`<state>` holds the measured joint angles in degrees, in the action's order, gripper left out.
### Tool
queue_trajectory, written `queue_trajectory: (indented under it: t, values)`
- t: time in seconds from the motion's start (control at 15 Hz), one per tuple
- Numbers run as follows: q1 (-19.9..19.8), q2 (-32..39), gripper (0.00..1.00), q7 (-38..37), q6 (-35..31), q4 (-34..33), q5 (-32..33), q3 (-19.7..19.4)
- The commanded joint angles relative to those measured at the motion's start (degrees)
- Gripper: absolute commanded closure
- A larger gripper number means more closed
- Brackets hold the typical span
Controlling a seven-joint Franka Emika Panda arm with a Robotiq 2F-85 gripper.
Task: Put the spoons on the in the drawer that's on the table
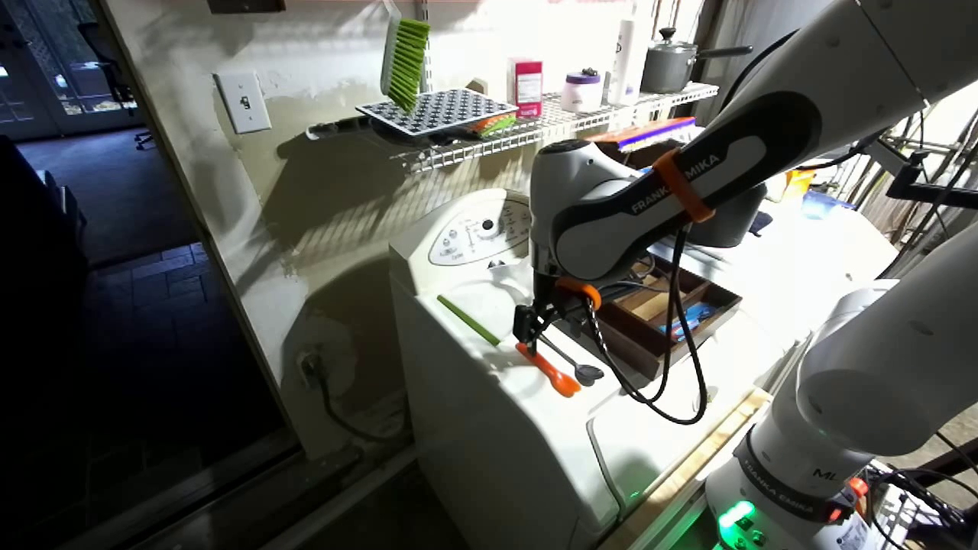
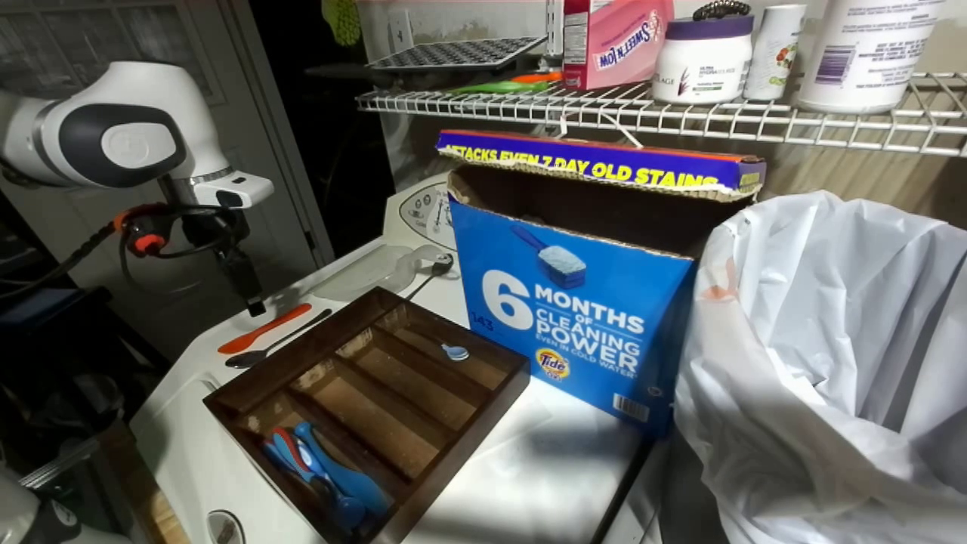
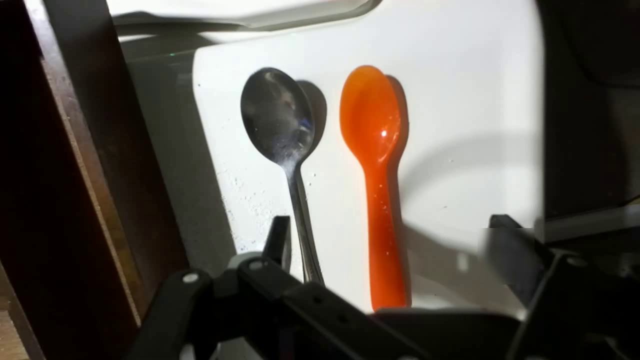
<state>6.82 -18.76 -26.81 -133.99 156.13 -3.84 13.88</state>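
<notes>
1. Drawer [image 2: 370, 419]: brown, on the white table [image 2: 502, 472]; blue utensils [image 2: 347, 481] in its near compartment.
2. Orange spoon [image 3: 378, 185], metal spoon [image 3: 284, 140]: on the table, left of the drawer, not yet stowed.
3. Gripper [image 3: 391, 222]: fingers apart, both spoon handles showing between, nothing held.
4. Progress, I judge: perhaps begun; these two remain.

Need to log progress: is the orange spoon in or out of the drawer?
Out: the orange spoon lies on the white table, outside the brown drawer, with the dark spoon between them.
</notes>
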Motion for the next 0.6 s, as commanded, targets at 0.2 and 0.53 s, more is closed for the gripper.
queue_trajectory:
  t: [0.2, 0.53]
  values:
    - [-1.0, -1.2, 0.00, 1.9, 2.1, 1.4, -0.1, -2.4]
    - [-1.5, -0.4, 0.00, 2.7, 3.6, 1.2, 3.3, -1.9]
